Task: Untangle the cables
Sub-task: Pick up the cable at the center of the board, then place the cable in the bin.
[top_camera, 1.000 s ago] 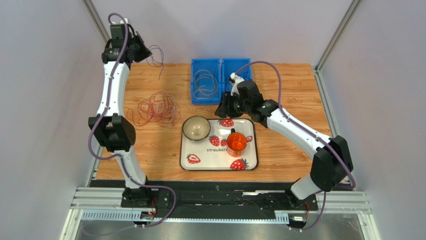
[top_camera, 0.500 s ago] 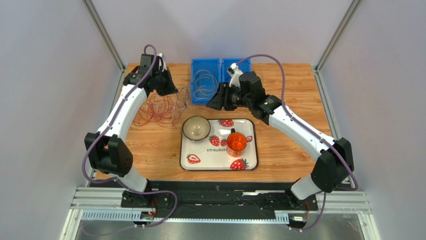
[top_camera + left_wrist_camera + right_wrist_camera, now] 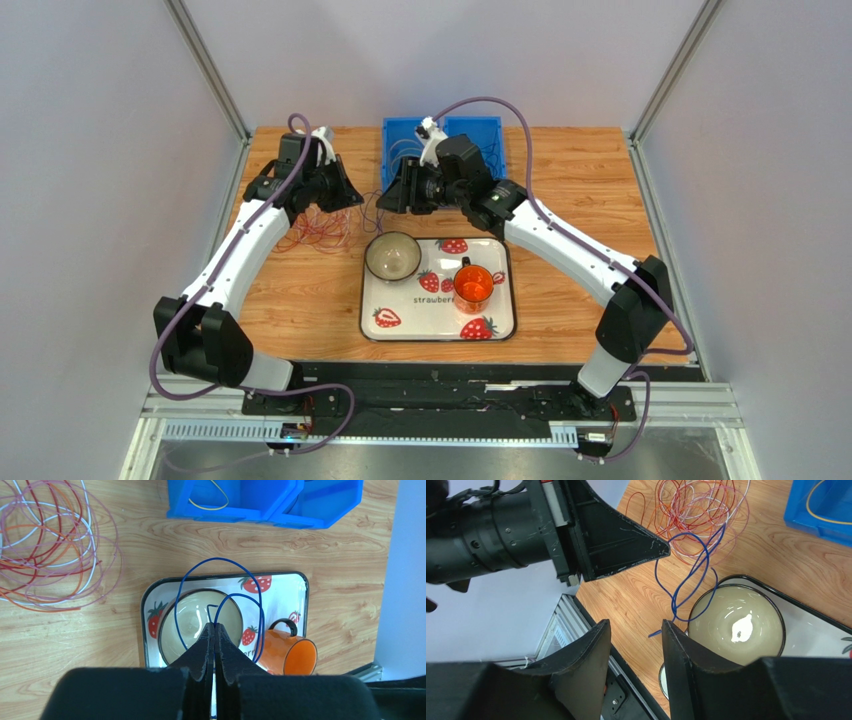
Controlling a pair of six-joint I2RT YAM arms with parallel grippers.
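Observation:
A tangled pile of thin red, orange and white cables (image 3: 315, 222) lies on the wooden table at the left, also in the left wrist view (image 3: 47, 545) and the right wrist view (image 3: 696, 505). My left gripper (image 3: 356, 198) is shut on a thin blue cable (image 3: 220, 561), which hangs in loose loops above the bowl. The right wrist view shows that gripper's tip (image 3: 665, 554) with the blue cable (image 3: 674, 607) dangling below it. My right gripper (image 3: 386, 196) is open and empty (image 3: 635, 625), facing the left gripper close by, apart from the blue cable.
A blue two-compartment bin (image 3: 395, 125) stands at the back, with a yellowish cable (image 3: 212, 502) in it. A strawberry-print tray (image 3: 500, 320) holds a beige bowl (image 3: 392, 256) and an orange mug (image 3: 473, 284), just in front of both grippers.
My left arm swung from the back left corner to the middle, carrying the blue cable. My right arm moved left from the bin to face it.

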